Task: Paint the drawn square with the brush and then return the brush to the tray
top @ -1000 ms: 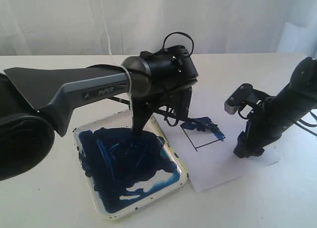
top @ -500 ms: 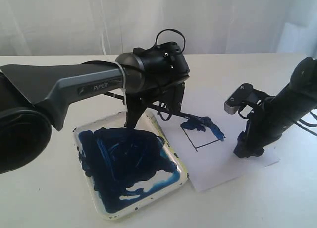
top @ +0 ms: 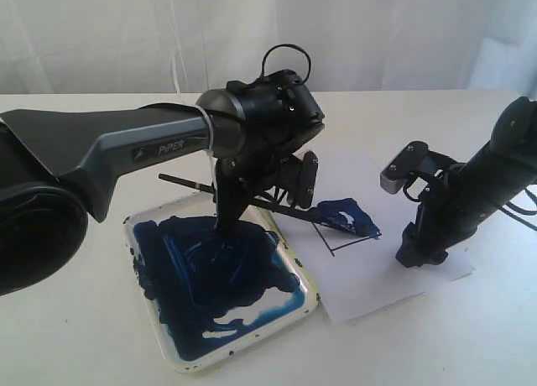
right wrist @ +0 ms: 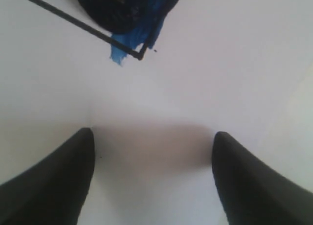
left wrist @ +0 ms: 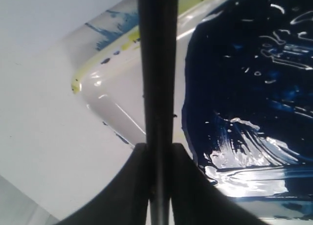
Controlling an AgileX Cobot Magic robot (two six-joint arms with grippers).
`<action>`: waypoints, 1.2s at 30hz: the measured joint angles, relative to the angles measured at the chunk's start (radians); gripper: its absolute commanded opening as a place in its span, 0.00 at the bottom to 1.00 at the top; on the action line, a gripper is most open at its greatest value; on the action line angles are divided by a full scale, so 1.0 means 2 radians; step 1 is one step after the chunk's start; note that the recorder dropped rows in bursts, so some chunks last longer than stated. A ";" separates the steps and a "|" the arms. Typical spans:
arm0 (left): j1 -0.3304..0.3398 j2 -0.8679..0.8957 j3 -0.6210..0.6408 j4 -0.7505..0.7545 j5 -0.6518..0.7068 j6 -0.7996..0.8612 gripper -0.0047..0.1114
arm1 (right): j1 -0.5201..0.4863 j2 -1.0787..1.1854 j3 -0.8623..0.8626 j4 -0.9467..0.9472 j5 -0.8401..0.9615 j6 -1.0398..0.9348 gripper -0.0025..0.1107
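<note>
My left gripper [top: 226, 218] is shut on the thin black brush [top: 180, 182], low over the back edge of the tray [top: 309, 306]. The brush slants to the right and its wet tip rests on the drawn square [top: 346, 218], whose upper part is smeared dark blue. In the left wrist view the handle [left wrist: 156, 78] runs straight out between the shut jaws of the gripper [left wrist: 157, 159], above the yellowish tray rim [left wrist: 77, 83]. My right gripper [top: 415, 256] stands open, tips down on the white paper [top: 394, 277] beside the square. The right wrist view shows the gripper [right wrist: 152, 134] empty and the square's painted corner [right wrist: 128, 45].
Dark blue paint [top: 218, 277] covers most of the tray's inside. The paper lies to the right of the tray on a white table [top: 67, 336]. A pale curtain [top: 126, 33] hangs behind.
My left gripper moved a little down and to the side, and the brush tip swept across the square. The blue smear there has grown. The right arm has not moved.
</note>
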 measured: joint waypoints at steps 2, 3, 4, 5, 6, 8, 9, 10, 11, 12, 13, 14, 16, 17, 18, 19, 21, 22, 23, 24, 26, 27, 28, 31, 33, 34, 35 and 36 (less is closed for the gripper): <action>0.000 0.000 0.000 0.000 0.004 0.000 0.04 | 0.000 0.000 0.000 0.000 0.000 0.000 0.58; 0.000 0.000 0.000 0.001 0.006 0.000 0.04 | 0.000 0.000 0.000 0.000 0.000 0.000 0.58; 0.000 0.000 0.000 0.003 0.007 0.000 0.04 | 0.000 0.000 0.000 0.000 0.000 0.000 0.58; 0.000 0.000 0.000 0.007 0.007 0.000 0.04 | 0.000 0.000 0.000 0.000 0.000 0.000 0.58; 0.000 0.000 0.000 0.012 0.007 0.000 0.04 | 0.000 0.000 0.000 0.000 0.000 0.000 0.58; 0.000 0.000 0.000 0.018 0.007 0.000 0.04 | 0.000 0.000 0.000 0.000 0.000 0.000 0.58; 0.000 0.000 0.000 0.022 0.007 0.000 0.04 | 0.000 0.000 0.000 0.000 0.000 0.000 0.58; 0.000 0.000 0.000 0.022 0.007 -0.002 0.04 | 0.000 0.000 0.000 0.000 0.000 0.000 0.58; 0.000 0.000 0.000 0.023 0.007 -0.006 0.04 | 0.000 0.000 0.000 0.000 0.000 0.000 0.58; 0.000 0.000 0.000 0.024 0.007 -0.010 0.04 | 0.000 0.000 0.000 0.000 0.000 0.000 0.58; 0.000 0.000 0.000 0.026 0.007 -0.013 0.04 | 0.000 0.000 0.000 0.000 0.000 0.000 0.58; 0.000 0.000 0.000 0.030 0.007 -0.016 0.04 | 0.000 0.000 0.000 0.000 0.000 0.000 0.58; 0.000 0.000 0.000 0.045 0.007 -0.022 0.04 | 0.000 0.000 0.000 0.000 0.000 0.000 0.58; 0.000 0.000 0.000 0.055 0.007 -0.028 0.04 | 0.000 0.000 0.000 0.000 0.000 0.000 0.58; 0.000 0.000 0.000 0.063 0.007 -0.033 0.04 | 0.000 0.000 0.000 0.000 0.000 0.000 0.58; 0.000 0.000 0.000 0.072 0.007 -0.037 0.04 | 0.000 0.000 0.000 0.000 0.000 0.000 0.58; 0.000 0.000 0.000 0.087 0.007 -0.044 0.04 | 0.000 0.000 0.000 0.000 0.000 0.000 0.58; 0.000 0.000 0.000 0.088 0.007 -0.045 0.04 | 0.000 0.000 0.000 0.000 0.000 0.000 0.58; 0.000 0.000 0.000 0.086 0.007 -0.045 0.04 | 0.000 0.000 0.000 0.000 0.000 0.000 0.58; 0.000 0.000 0.000 0.082 0.007 -0.044 0.04 | 0.000 0.000 0.000 0.000 0.000 0.000 0.58; -0.001 0.000 0.000 0.063 0.007 -0.037 0.04 | 0.000 0.000 0.000 0.000 0.000 0.000 0.58; -0.006 0.000 0.000 0.058 0.007 -0.033 0.04 | 0.000 0.000 0.000 0.000 0.000 0.000 0.58; -0.010 0.000 0.000 0.057 0.007 -0.030 0.04 | 0.000 0.000 0.000 0.000 0.000 0.000 0.58; -0.028 0.000 0.000 0.056 0.007 -0.015 0.04 | 0.000 0.000 0.000 0.000 0.000 0.000 0.58; -0.031 0.000 0.000 0.057 0.007 -0.014 0.04 | 0.000 0.000 0.000 0.000 0.000 0.000 0.58; -0.031 0.000 0.000 0.060 0.007 -0.014 0.04 | 0.000 0.000 0.000 0.000 0.000 0.000 0.58; -0.031 0.000 0.000 0.061 0.007 -0.012 0.04 | 0.000 0.000 0.000 0.000 0.000 0.000 0.58; -0.030 0.000 0.000 0.063 0.007 -0.012 0.04 | 0.000 0.000 0.000 0.000 0.000 0.000 0.58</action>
